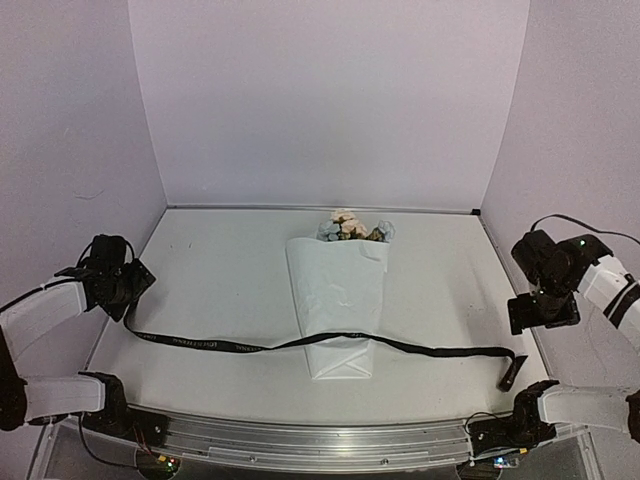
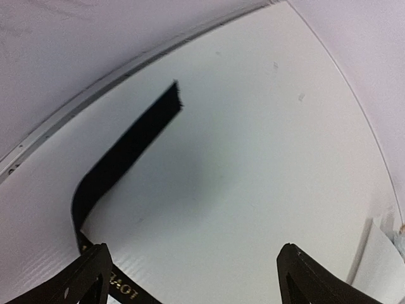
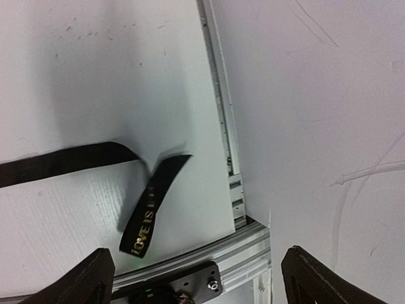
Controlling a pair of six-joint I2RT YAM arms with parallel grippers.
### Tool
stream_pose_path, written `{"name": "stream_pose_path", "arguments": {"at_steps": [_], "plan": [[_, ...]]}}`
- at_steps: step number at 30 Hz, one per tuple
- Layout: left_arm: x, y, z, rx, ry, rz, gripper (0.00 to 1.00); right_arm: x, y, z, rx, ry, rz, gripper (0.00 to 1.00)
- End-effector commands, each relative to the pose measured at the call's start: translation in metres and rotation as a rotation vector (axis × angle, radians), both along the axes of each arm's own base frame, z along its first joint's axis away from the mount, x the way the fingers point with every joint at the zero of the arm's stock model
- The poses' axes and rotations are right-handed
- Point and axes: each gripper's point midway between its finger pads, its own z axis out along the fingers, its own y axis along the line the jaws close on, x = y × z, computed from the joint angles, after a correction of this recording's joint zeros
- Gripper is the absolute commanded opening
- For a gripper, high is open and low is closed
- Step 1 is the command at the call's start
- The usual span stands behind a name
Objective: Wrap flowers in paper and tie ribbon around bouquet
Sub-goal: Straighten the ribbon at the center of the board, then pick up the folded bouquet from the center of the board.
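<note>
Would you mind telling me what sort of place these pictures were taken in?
Probably a robotics lab test booth: plain pale walls enclose a white table, with an aluminium rail along its near edge.

The white table (image 1: 220, 270) fills the middle of the frame; the bouquet (image 1: 340, 290) lies at its centre, blooms toward the top; the black ribbon (image 1: 210, 343) lies across the bouquet's lower end, stretching from left edge to lower right.
</note>
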Motion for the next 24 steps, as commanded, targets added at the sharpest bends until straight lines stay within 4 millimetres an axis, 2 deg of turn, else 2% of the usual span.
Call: {"name": "stream_pose_path", "arguments": {"at_steps": [1, 4, 5, 8, 11, 15, 17, 20, 24], "plan": [[0.022, -0.048, 0.044, 0.024, -0.107, -0.255, 0.93, -0.038, 0.012, 0.009, 0.113, 0.129, -0.075, 0.96], [0.03, -0.097, 0.052, 0.013, -0.127, -0.453, 0.92, -0.038, 0.018, 0.013, 0.155, 0.119, -0.093, 0.96], [0.032, -0.117, 0.054, -0.007, -0.139, -0.524, 0.91, -0.036, 0.025, 0.011, 0.2, 0.117, -0.094, 0.96], [0.028, -0.18, 0.066, -0.088, -0.214, -0.75, 0.88, -0.021, 0.073, -0.003, 0.46, 0.122, -0.12, 0.95], [0.019, -0.233, 0.071, -0.154, -0.267, -0.945, 0.82, 0.012, 0.122, -0.016, 0.638, 0.08, -0.074, 0.95], [0.005, -0.281, 0.057, -0.167, -0.247, -1.115, 0.73, 0.046, 0.175, -0.025, 0.682, 0.058, 0.071, 0.96], [-0.004, -0.3, 0.045, -0.17, -0.225, -1.186, 0.71, 0.068, 0.204, -0.029, 0.741, 0.039, 0.096, 0.96], [-0.012, -0.329, 0.042, -0.192, -0.248, -1.28, 0.69, 0.094, 0.236, -0.04, 0.792, 0.034, 0.097, 0.96], [-0.017, -0.354, 0.027, -0.197, -0.218, -1.351, 0.66, 0.121, 0.273, -0.057, 0.839, 0.051, 0.103, 0.96]]}}
